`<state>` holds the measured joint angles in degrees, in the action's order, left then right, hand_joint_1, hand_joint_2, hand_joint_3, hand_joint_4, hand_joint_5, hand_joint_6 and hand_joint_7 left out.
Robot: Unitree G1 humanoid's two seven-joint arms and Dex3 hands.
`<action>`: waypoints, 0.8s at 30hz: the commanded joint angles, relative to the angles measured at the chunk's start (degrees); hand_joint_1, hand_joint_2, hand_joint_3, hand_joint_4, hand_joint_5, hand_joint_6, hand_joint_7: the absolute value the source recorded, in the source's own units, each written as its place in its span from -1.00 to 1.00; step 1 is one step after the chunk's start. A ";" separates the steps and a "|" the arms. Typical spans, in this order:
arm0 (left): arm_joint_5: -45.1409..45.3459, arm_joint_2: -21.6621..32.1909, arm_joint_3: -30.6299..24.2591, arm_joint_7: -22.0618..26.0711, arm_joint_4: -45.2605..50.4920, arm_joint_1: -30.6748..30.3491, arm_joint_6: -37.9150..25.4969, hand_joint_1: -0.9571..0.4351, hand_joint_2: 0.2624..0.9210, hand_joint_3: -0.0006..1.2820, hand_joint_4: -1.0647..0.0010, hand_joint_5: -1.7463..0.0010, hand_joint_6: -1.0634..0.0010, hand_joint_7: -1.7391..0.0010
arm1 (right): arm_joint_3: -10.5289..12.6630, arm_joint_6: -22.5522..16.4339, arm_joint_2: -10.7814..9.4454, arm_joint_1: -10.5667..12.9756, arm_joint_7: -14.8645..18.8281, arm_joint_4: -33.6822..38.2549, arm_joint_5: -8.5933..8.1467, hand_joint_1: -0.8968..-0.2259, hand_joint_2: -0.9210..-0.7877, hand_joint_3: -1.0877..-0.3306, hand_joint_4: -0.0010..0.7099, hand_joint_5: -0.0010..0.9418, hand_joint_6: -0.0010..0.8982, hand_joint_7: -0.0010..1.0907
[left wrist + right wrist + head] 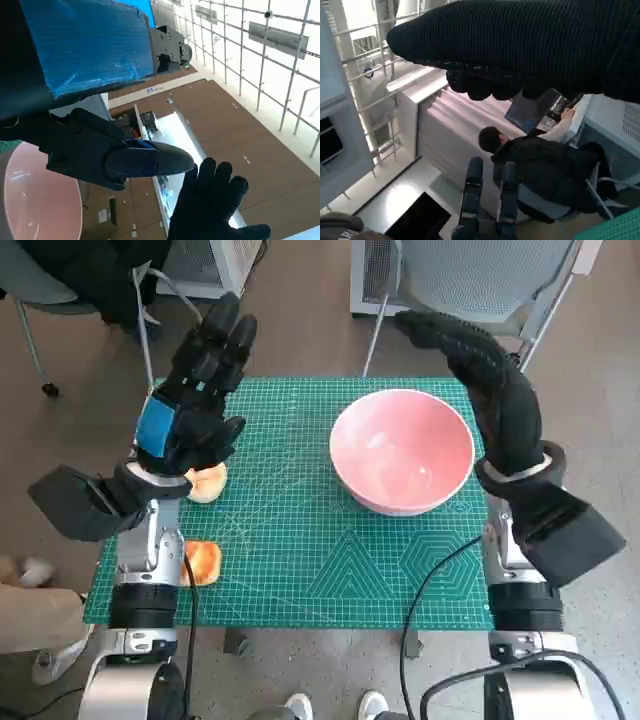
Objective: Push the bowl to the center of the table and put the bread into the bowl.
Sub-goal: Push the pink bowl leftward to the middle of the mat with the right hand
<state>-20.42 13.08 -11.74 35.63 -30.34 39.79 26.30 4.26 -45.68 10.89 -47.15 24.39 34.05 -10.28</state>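
A pink bowl (402,450) stands empty on the right half of the green mat (300,540); its rim also shows in the left wrist view (30,200). One pale bread piece (208,483) lies at the mat's left side, partly under my left hand (195,400). A second, orange-crusted bread piece (203,562) lies beside my left forearm. My left hand is raised above the mat's left edge, fingers stretched out, holding nothing. My right hand (485,380) hovers by the bowl's far right rim, fingers extended and empty.
Chairs (470,280) stand beyond the table's far edge. A black cable (430,580) runs over the mat's front right. A person (545,170) sits in the distance in the right wrist view. Someone's shoes (300,707) show below the table's front edge.
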 commanded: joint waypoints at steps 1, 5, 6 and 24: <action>-0.03 0.46 0.04 0.18 0.92 0.41 0.01 -0.65 1.00 -0.50 1.00 1.00 0.71 0.95 | -0.15 0.70 -0.37 0.38 0.87 0.40 -0.67 -0.40 -1.00 -0.34 -0.61 -1.00 -1.00 -0.15; -0.21 0.34 0.09 0.07 1.55 0.14 -0.43 -0.65 1.00 -0.50 1.00 1.00 0.71 0.95 | -0.18 0.57 -0.40 0.71 0.92 0.11 -0.71 -0.39 -1.00 -0.33 -0.61 -1.00 -1.00 -0.15; -0.25 0.32 0.09 0.06 1.64 0.10 -0.51 -0.65 1.00 -0.50 1.00 1.00 0.71 0.95 | -0.17 0.53 -0.37 0.76 0.89 0.09 -0.67 -0.39 -1.00 -0.33 -0.61 -1.00 -1.00 -0.15; -0.76 0.08 0.03 -0.03 3.58 -1.09 -1.99 -0.65 1.00 -0.51 1.00 1.00 0.71 0.96 | 0.41 0.24 0.48 0.94 -0.06 -0.12 0.13 -0.38 -1.00 -0.34 -0.61 -1.00 -1.00 -0.16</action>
<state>-20.82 13.08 -11.74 35.62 -27.73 39.36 24.84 4.48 -45.72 10.90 -47.10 24.58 33.50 -10.78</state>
